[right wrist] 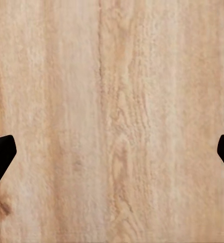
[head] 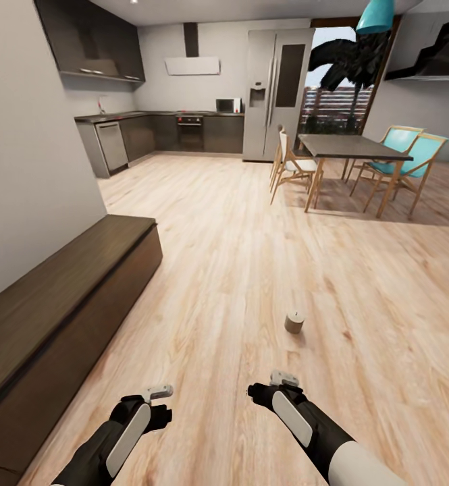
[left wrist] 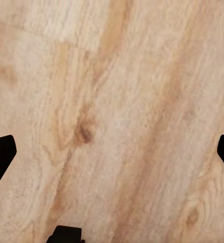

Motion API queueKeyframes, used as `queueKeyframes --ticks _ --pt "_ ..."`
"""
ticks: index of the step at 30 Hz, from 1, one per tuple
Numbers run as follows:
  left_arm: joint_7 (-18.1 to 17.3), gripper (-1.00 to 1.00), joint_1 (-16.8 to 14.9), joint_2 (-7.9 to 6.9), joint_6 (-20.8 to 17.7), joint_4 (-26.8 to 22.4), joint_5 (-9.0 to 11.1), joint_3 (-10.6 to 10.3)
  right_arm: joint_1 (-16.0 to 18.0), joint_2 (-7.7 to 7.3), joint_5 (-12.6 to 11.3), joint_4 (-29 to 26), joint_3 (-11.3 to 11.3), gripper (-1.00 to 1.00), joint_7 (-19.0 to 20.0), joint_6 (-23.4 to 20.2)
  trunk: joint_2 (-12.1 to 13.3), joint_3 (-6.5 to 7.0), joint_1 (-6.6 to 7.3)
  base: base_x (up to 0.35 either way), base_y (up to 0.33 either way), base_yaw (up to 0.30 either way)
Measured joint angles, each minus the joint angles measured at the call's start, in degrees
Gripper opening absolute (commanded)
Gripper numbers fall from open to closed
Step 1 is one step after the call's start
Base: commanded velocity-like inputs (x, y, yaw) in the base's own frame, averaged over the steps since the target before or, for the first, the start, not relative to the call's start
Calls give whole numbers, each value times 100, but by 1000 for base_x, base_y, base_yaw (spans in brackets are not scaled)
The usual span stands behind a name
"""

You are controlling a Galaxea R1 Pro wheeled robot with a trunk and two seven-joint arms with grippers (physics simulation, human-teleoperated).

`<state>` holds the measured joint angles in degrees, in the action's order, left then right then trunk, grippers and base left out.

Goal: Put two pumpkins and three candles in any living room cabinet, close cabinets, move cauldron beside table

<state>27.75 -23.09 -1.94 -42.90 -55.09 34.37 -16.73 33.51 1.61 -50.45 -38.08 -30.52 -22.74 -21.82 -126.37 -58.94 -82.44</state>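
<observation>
One candle (head: pixel 294 321), a stubby pale cylinder, stands upright on the wooden floor ahead of my right gripper (head: pixel 273 385) and apart from it. The cabinet (head: pixel 62 297), a long low dark brown unit, runs along the wall at the left with its fronts shut. My left gripper (head: pixel 158 399) hangs low near the cabinet's front. Both wrist views look straight down at bare floorboards. The left gripper (left wrist: pixel 112 157) and the right gripper (right wrist: pixel 112 154) have their dark fingertips far apart with nothing between them.
A dining table (head: pixel 352 145) with wooden chairs (head: pixel 288 165) stands at the back right. Grey kitchen units (head: pixel 150 131) and a fridge (head: pixel 275 91) line the far wall. A white wall (head: pixel 28 135) rises above the cabinet. Open floor (head: pixel 238 236) stretches ahead.
</observation>
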Motion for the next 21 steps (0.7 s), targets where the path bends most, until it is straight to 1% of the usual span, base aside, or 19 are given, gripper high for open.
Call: queueKeyframes --ticks 4,7,10,12,16,21 --pt "5 100 0 0 7 -1 0 -2 -1 0 0 1 0 100 0 0 0 -27 1 226 -84 -192" --pt "5 100 1 0 14 -1 -2 -34 0 0 0 1 -1 100 0 4 0 -51 1 281 -92 -118" --pt "13 100 2 0 29 -2 -5 -200 1 1 0 2 -1 100 1 10 0 -64 2 294 -91 -32" --pt "14 100 2 -1 32 -2 -7 -232 1 -3 5 12 -4 100 1 55 0 -66 2 300 -46 -9" --pt "22 100 2 -1 39 -3 -8 -251 1 -6 4 136 -1 100 0 282 0 -68 2 304 -13 -2" --pt "16 100 2 -8 40 -3 -8 -255 1 -3 17 182 -8 100 0 361 0 -68 2 305 -2 0"
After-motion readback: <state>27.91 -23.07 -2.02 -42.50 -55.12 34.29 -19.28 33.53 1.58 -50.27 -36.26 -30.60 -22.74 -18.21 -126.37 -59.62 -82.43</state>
